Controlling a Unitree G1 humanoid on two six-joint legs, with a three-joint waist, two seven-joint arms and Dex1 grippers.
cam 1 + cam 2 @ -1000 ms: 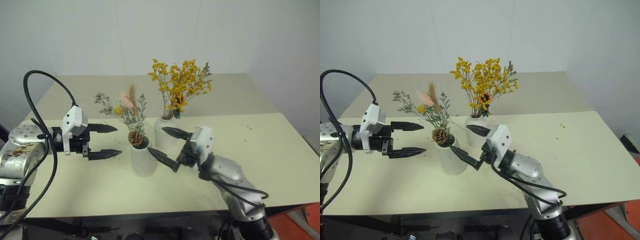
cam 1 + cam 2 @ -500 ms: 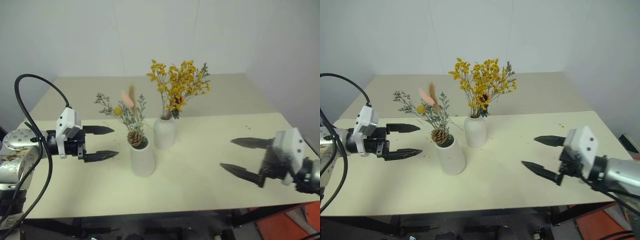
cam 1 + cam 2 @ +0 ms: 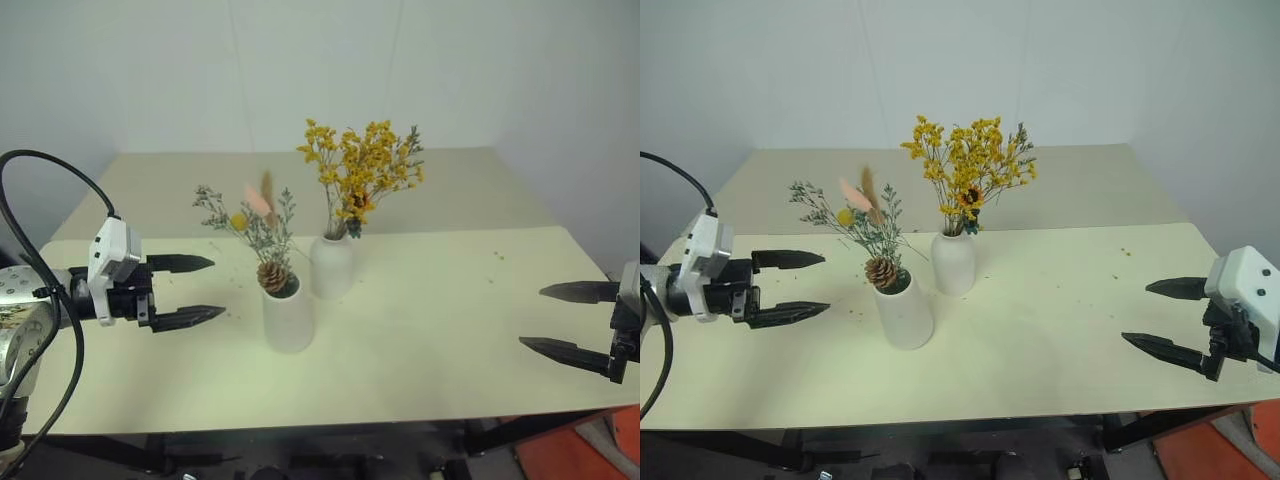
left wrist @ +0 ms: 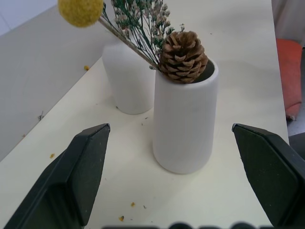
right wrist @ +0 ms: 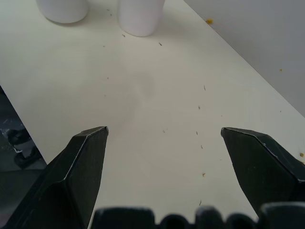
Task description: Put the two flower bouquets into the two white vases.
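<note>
- Currently the left gripper [image 3: 192, 292] hovers over the table [image 3: 420, 330] with its two black fingers spread wide and nothing between them; it points level toward the wide vase [image 3: 288, 315], which stands a short way beyond its fingertips, not touching.
- Seen from the left wrist, the wide vase [image 4: 185, 121] sits straight ahead between the two fingers, and the narrow-necked vase [image 4: 128, 78] stands just behind it and a little to one side.
- The grey-green bouquet [image 3: 262, 235] stands in the wide vase, its brown cone resting at the rim, its yellow ball and pink plume higher up, leaning toward the left gripper's side.
- The yellow-orange bouquet [image 3: 360, 170] stands upright in the narrow-necked vase [image 3: 331, 266], farther from the left gripper than the wide vase.
- The right gripper [image 3: 1165, 318] hangs near the table's right edge, fingers also spread wide and empty, pointing toward the vases, which are well apart from it.
- From the right wrist, both vase bases show far ahead of the fingers, with bare tabletop [image 5: 157, 109] speckled with small crumbs between.
</note>
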